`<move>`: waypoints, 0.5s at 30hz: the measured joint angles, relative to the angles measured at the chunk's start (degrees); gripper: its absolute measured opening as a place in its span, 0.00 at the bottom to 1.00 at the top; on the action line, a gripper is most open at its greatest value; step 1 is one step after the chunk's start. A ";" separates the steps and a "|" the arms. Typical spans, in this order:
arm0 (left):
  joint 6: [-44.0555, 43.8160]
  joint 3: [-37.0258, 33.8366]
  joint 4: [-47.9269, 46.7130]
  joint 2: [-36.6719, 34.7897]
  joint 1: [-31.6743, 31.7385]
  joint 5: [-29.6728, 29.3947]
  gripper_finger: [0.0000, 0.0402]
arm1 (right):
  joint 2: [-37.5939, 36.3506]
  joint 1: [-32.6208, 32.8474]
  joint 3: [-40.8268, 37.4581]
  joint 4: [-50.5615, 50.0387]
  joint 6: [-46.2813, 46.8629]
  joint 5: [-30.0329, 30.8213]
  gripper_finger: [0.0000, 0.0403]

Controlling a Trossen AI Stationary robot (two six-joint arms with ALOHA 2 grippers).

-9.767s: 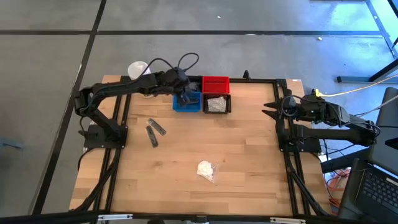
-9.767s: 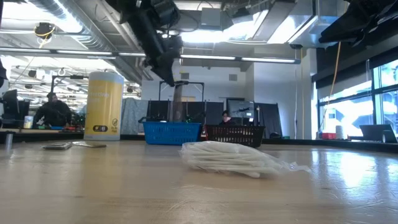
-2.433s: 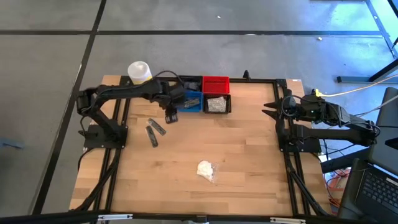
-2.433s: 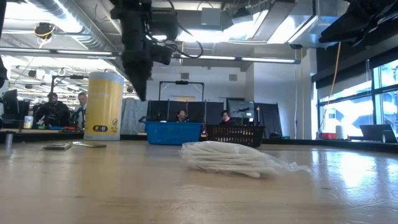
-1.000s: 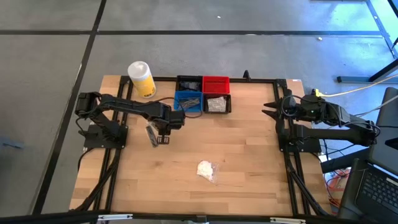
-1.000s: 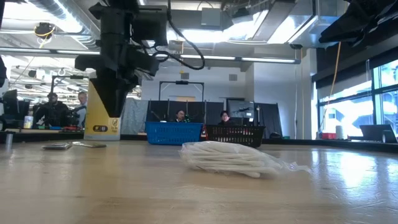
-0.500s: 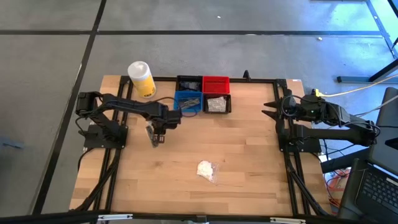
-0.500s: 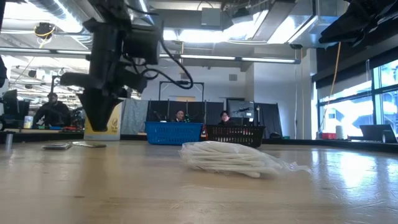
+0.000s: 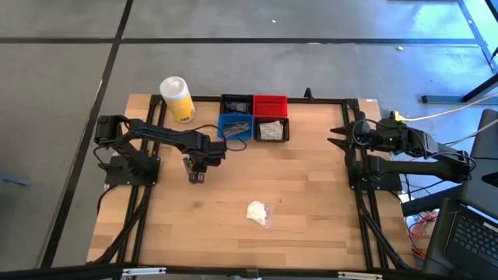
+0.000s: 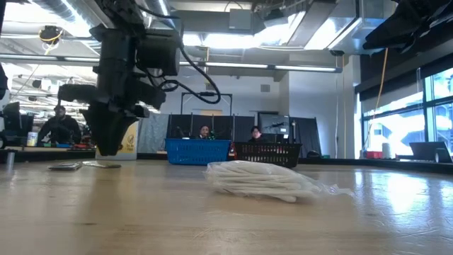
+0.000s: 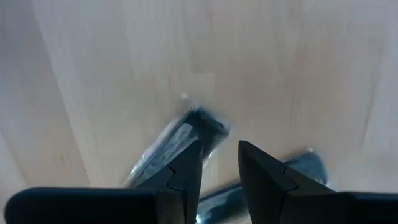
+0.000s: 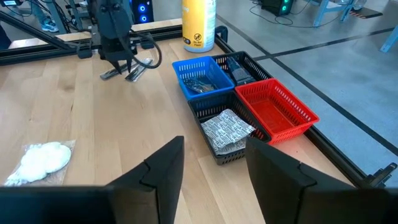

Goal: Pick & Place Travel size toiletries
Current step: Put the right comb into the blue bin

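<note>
Two flat dark tubes [image 12: 138, 70] of the travel size toiletries lie side by side on the wood at the table's left [image 11: 180, 140], [image 11: 301, 167]. My left gripper [image 9: 196, 174] points straight down just above them. It is open by a narrow gap [image 11: 219, 165], with nothing between its fingers, and hangs a little clear of the tabletop [image 10: 106, 150]. The white wad in clear wrap [image 9: 257, 211] rests on the table near the middle front [image 10: 262, 180]. My right gripper [image 12: 211, 168] waits open at the table's right edge [image 9: 340, 140].
At the back stand four small bins. The blue one [image 9: 233, 128] holds dark items and a black one [image 9: 272, 130] holds printed silver-grey packets. The red one [image 9: 270, 105] and another black one [image 9: 237, 103] stand behind them. A yellow container [image 9: 177, 99] stands at the far left corner. People show beyond the table.
My left gripper has sunk toward the table and shifted a little toward the table's left, ending over the two dark tubes. The tubes and the white wad have stayed where they were.
</note>
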 joint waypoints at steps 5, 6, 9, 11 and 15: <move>-4.40 0.00 3.11 0.00 0.50 -0.18 0.24 | 0.01 0.01 0.00 0.00 -0.01 0.00 0.41; -5.18 0.00 3.19 0.18 0.49 -0.18 0.24 | 0.01 0.01 0.00 0.00 0.00 0.00 0.41; -6.24 0.00 4.48 1.44 -0.56 -0.16 0.24 | 0.01 0.02 0.00 0.01 0.01 -0.01 0.39; -6.37 0.04 4.64 2.54 -1.26 -1.12 0.24 | 0.02 0.00 0.00 0.00 0.01 0.01 0.38; -7.42 0.12 4.34 4.11 -0.79 -1.40 0.24 | 0.02 0.01 0.00 0.00 0.01 -0.01 0.36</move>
